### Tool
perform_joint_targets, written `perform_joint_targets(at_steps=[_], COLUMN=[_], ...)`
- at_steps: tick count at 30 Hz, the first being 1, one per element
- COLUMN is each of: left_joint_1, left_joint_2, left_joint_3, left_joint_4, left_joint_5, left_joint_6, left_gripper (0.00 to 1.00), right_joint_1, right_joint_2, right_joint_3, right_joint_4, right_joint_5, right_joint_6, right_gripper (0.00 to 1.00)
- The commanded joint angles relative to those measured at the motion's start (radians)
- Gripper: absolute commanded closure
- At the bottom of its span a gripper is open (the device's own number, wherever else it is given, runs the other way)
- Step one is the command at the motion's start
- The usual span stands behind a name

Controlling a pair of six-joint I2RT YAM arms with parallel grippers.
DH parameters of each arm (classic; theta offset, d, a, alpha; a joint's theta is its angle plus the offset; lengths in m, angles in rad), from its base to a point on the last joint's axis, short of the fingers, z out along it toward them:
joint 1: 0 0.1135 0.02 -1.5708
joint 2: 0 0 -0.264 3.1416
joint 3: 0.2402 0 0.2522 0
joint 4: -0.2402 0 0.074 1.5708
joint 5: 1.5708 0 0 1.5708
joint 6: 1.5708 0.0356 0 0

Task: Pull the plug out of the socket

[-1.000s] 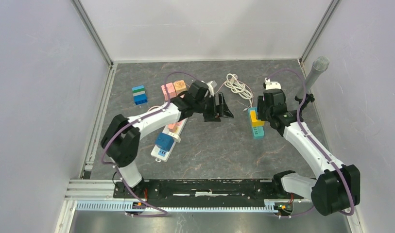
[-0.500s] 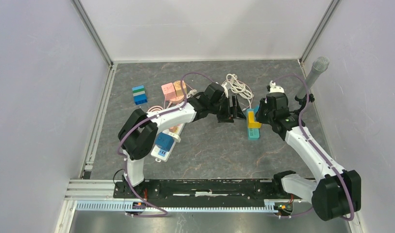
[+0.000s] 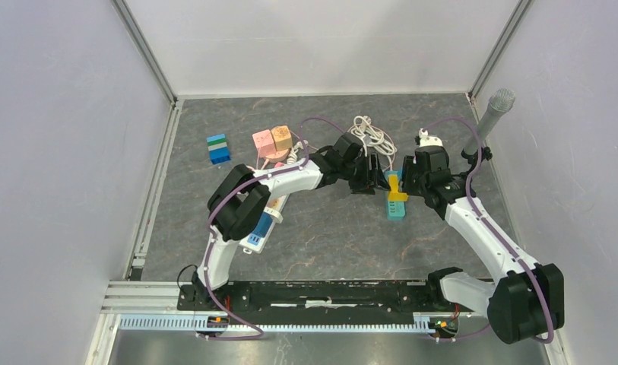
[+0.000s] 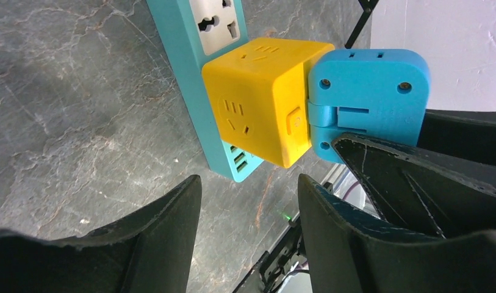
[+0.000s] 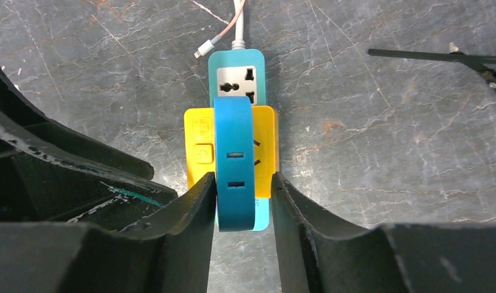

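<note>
Top external view: the teal power strip [image 3: 396,211] lies right of the table's middle, and the yellow cube socket [image 3: 397,196] is seated on it. The left gripper [image 3: 375,169] comes in from the left and the right gripper [image 3: 409,176] from the right, close on either side of the cube. A white cable coil [image 3: 370,133] lies just beyond them. Bare grey table [image 3: 343,236] opens toward the near rail, and the walls stand well apart from the strip.

Left wrist view: the blue plug [image 4: 367,97] sits flush on the cube's face opposite the strip. The left jaws are apart with only stone between them, short of the cube's lower edge.

Right wrist view: the right jaws straddle the plug's near end. One finger [image 5: 196,201] lies against its edge, and a sliver of yellow shows beside the other. I cannot tell whether they press it. A loose cable tip [image 5: 216,41] lies by the strip's far end.
</note>
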Motion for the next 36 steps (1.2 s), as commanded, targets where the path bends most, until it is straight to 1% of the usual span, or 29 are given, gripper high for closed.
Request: perform_joint_targets(at_steps=[1, 3, 7, 14, 16, 19, 23, 28, 33, 36], left_joint_1=[-0.009, -0.011, -0.012, -0.014, -0.013, -0.015, -0.023, -0.029, -0.029, -0.029], left_joint_2=[0.024, 0.028, 0.04, 0.044, 0.058, 0.091, 0.133, 0.168, 0.218, 0.235], left_joint_3=[0.072, 0.076, 0.082, 0.101, 0.113, 0.139, 0.191, 0.223, 0.268, 0.276], left_joint_4=[0.048, 0.047, 0.041, 0.055, 0.054, 0.036, -0.045, -0.205, -0.374, -0.428], left_joint_5=[0.032, 0.028, 0.022, 0.013, 0.006, 0.006, 0.008, -0.049, -0.086, -0.11], left_joint_6=[-0.02, -0.015, -0.02, -0.026, -0.032, -0.041, -0.008, 0.025, 0.056, 0.066], left_gripper=[0.35, 0.36, 0.36, 0.35, 0.35, 0.37, 0.38, 0.45, 0.45, 0.46], right_joint_1=[0.0, 0.0, 0.0, 0.002, 0.002, 0.002, 0.002, 0.002, 0.003, 0.002], right_joint_2=[0.001, 0.006, 0.007, 0.013, 0.012, 0.01, 0.011, 0.003, -0.008, -0.007], right_joint_3=[0.045, 0.048, 0.039, 0.02, 0.017, 0.022, 0.038, 0.052, 0.086, 0.097], right_joint_4=[0.002, 0.0, 0.012, 0.013, 0.012, 0.016, 0.02, 0.026, 0.026, 0.026], right_joint_5=[0.036, 0.031, 0.024, 0.001, -0.007, -0.022, -0.041, -0.059, -0.089, -0.089], right_joint_6=[-0.064, -0.07, -0.074, -0.078, -0.078, -0.082, -0.086, -0.076, -0.05, -0.046], right_gripper=[0.6, 0.71, 0.85, 0.95, 0.99, 1.0, 1.0, 1.0, 1.0, 1.0])
